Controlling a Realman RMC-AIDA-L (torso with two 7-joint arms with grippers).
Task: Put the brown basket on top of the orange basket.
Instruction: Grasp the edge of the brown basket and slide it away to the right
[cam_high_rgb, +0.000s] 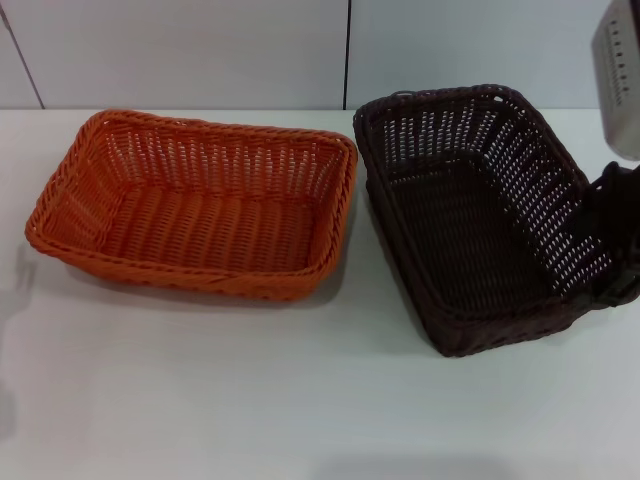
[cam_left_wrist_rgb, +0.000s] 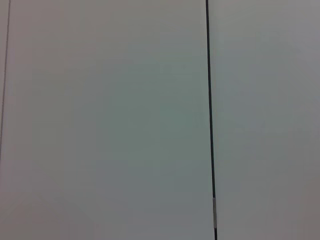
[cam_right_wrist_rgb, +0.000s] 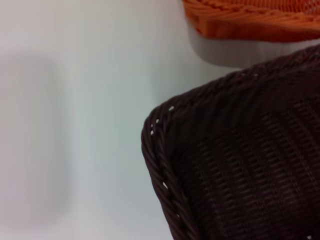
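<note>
The orange basket (cam_high_rgb: 190, 205) sits flat on the white table at the left. The brown basket (cam_high_rgb: 470, 215) is to its right, turned at an angle, with its base flat on the table. My right gripper (cam_high_rgb: 612, 240) is at the brown basket's right rim, shut on it. The right wrist view shows the brown basket's braided corner (cam_right_wrist_rgb: 240, 165) close up, with the orange basket's rim (cam_right_wrist_rgb: 250, 20) beyond it. The two baskets are apart, with a narrow gap between them. My left gripper is out of view; its wrist view shows only a pale wall.
The white table (cam_high_rgb: 300, 400) runs toward me in front of both baskets. A pale panelled wall (cam_high_rgb: 200, 50) with a dark seam (cam_left_wrist_rgb: 210, 100) stands behind. Part of my right arm (cam_high_rgb: 620, 70) shows at the upper right edge.
</note>
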